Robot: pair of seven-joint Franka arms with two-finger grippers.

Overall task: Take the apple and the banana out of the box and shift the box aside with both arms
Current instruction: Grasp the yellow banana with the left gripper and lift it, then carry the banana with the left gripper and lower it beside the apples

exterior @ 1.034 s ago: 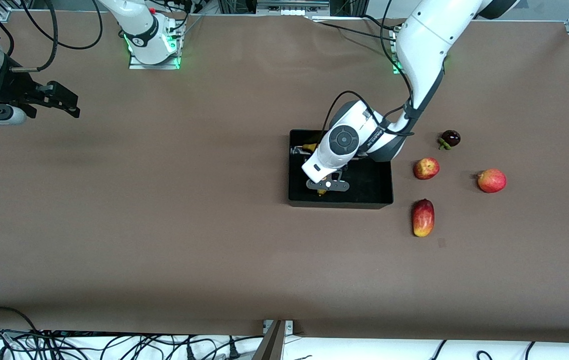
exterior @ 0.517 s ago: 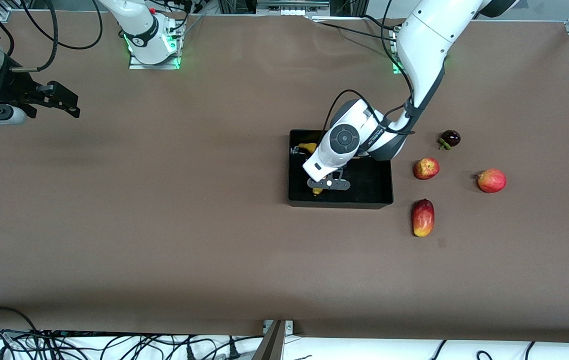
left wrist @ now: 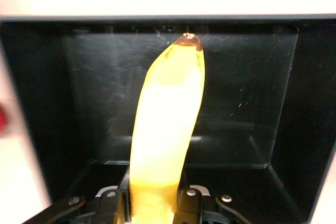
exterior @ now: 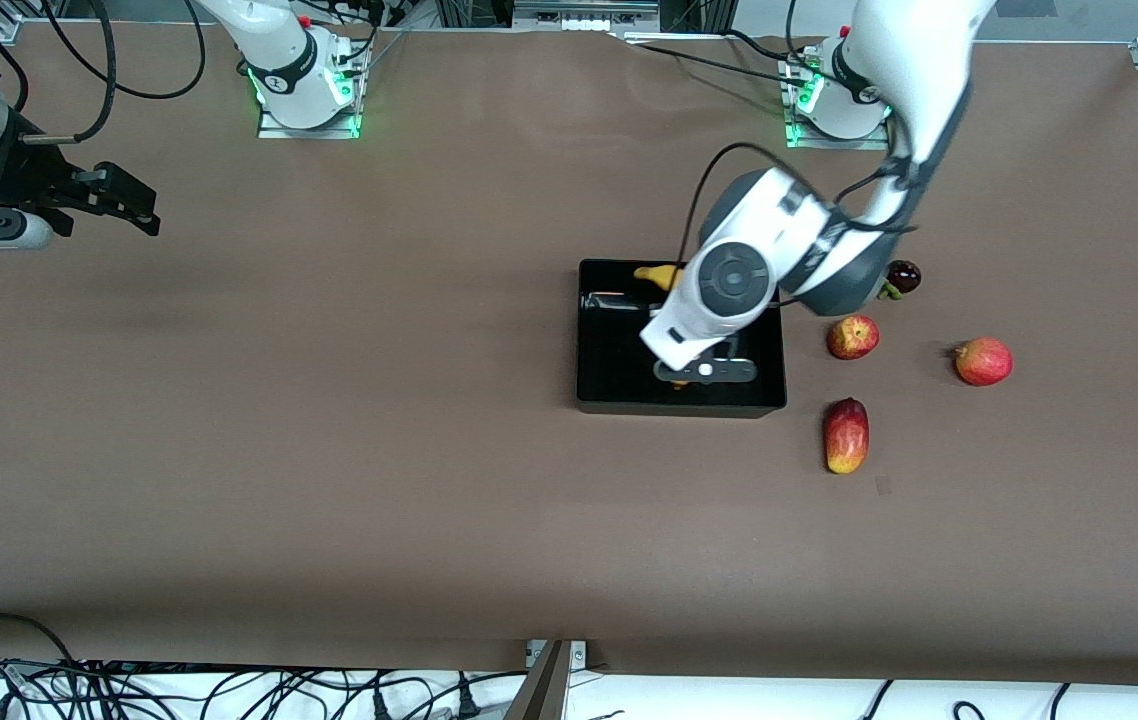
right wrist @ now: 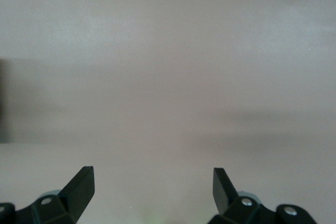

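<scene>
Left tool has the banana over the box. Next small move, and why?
Probably carry it sideways past the box wall toward the left arm's end of the table, then lower it. The left tool is shut on the banana, which hangs above the box; the apple already lies outside on the table. The right tool waits open.

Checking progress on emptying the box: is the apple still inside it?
No: in the front view the apple lies on the table beside the box, toward the left arm's end.
</scene>
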